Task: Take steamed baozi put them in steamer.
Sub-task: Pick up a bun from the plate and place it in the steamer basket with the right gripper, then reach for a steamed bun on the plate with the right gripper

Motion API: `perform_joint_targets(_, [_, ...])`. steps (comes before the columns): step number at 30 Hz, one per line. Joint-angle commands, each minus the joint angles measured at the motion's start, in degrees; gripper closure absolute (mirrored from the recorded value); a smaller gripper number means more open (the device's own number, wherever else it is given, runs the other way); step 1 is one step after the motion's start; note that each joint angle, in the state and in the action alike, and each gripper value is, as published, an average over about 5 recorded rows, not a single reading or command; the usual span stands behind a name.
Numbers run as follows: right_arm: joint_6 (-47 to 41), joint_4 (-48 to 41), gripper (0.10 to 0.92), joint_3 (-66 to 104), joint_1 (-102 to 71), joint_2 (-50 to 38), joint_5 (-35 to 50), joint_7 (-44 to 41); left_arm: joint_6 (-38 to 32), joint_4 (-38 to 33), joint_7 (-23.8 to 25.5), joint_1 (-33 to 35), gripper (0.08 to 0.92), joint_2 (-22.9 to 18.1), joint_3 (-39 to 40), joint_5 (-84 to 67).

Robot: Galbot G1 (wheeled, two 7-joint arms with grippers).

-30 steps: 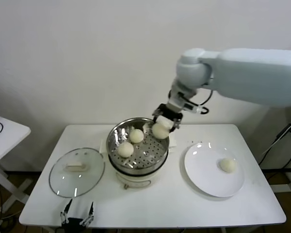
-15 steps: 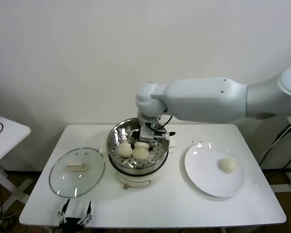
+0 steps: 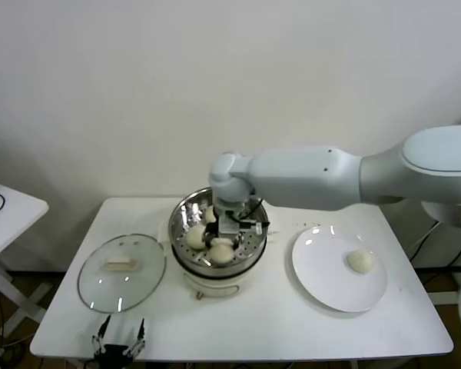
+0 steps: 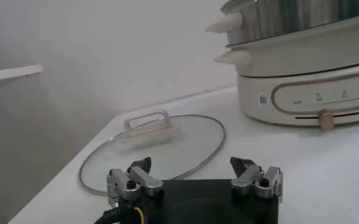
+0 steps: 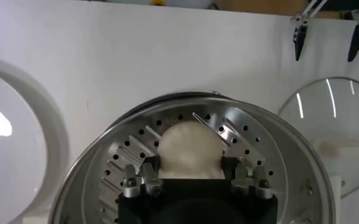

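The right claw (image 3: pixel 220 240), a second ago above the far rim of the shiny perforated steel steamer (image 3: pixel 186 211) mid-desk, has sunk inside, clenched on a cream-white baozi bun (image 5: pixel 188 149), so release seems next; the left claw (image 4: pixel 194 179) idles open at the desk's near edge.

The steamer (image 3: pixel 186 219) sits at the table's (image 3: pixel 253 323) centre. The glass lid (image 3: pixel 121 272) lies at its 8 o'clock, the plate (image 3: pixel 323 277) at 3 o'clock, one baozi (image 3: pixel 360 261) on it. Inside the steamer, a second baozi (image 3: pixel 195 237) lies at 9 o'clock.
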Motion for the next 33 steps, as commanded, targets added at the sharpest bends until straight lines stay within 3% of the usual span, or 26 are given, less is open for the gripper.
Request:
perform_joint_targets(1, [1.9, -2.9, 0.364, -0.1, -1.8, 1.3, -0.2, 0.3, -0.2, 0.0, -0.1, 0.1, 0.177, 0.0, 0.0, 0.2])
perform_joint_targets(7, [3.6, -3.5, 0.325, -0.3, -0.6, 1.2, 1.7, 0.4, -0.2, 0.1, 0.0, 0.0, 0.177, 0.0, 0.0, 0.2])
perform_joint_targets(12, [4.9, -5.3, 0.223, 0.1, 1.4, 0.5, 4.4, 0.6, -0.1, -0.1, 0.0, 0.0, 0.177, -0.1, 0.2, 0.3])
perform_joint_targets(19, [4.6, -7.2, 0.203, -5.0, 13.4, -4.2, 18.1, -4.8, 0.0, -0.1, 0.0, 0.1, 0.177, 0.1, 0.1, 0.4])
perform_joint_targets(27, [-8.6, -6.5, 0.203, -22.3, 25.9, -18.1, 34.1, -9.5, 0.0, -0.4, 0.2, -0.2, 0.177, 0.4, 0.3, -0.4])
perform_joint_targets(33, [-19.6, -3.6, 0.203, -28.5, 25.1, -29.5, 35.7, -7.8, -0.2, -0.1, 0.3, -0.7, 0.177, 0.6, 0.5, -0.9])
